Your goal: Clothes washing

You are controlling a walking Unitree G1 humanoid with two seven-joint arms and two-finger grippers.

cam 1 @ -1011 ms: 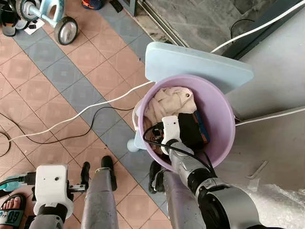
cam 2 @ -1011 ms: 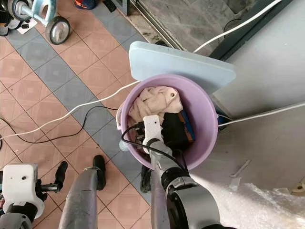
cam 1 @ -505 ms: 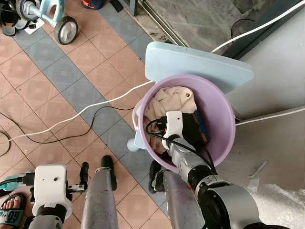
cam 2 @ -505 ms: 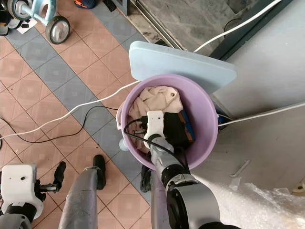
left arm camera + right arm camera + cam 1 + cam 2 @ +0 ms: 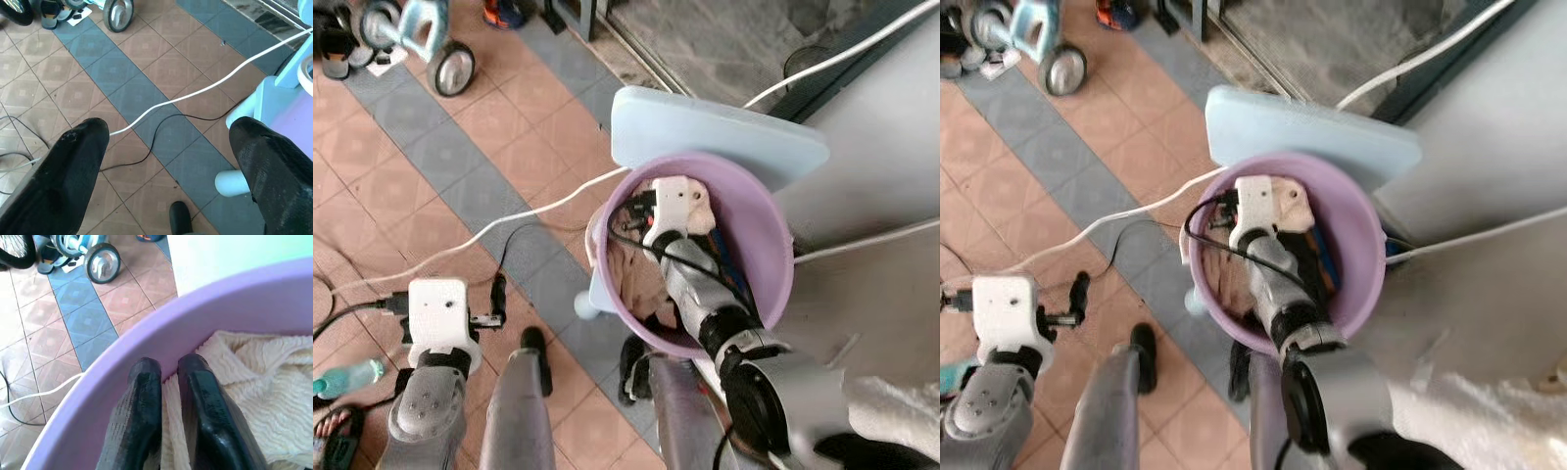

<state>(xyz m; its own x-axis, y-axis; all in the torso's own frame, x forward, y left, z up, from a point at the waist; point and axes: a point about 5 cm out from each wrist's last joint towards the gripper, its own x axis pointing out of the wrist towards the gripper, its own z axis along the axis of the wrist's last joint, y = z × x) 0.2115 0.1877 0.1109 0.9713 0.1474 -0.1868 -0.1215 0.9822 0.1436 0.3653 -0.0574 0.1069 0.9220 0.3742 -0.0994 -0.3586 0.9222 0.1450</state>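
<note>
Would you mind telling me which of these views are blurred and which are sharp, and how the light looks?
Left eye view and right eye view: soft motion blur throughout, even daylight, the purple basin still readable. Left wrist view: sharp floor tiles, the near black fingers out of focus. Right wrist view: the fingers and cream cloth clear, the top edge washed out white.

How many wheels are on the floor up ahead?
3 at the tiled floor's far left: two grey-tyred wheels on the blue ride-on toy, one dark wheel beside it. Others may be hidden.
</note>
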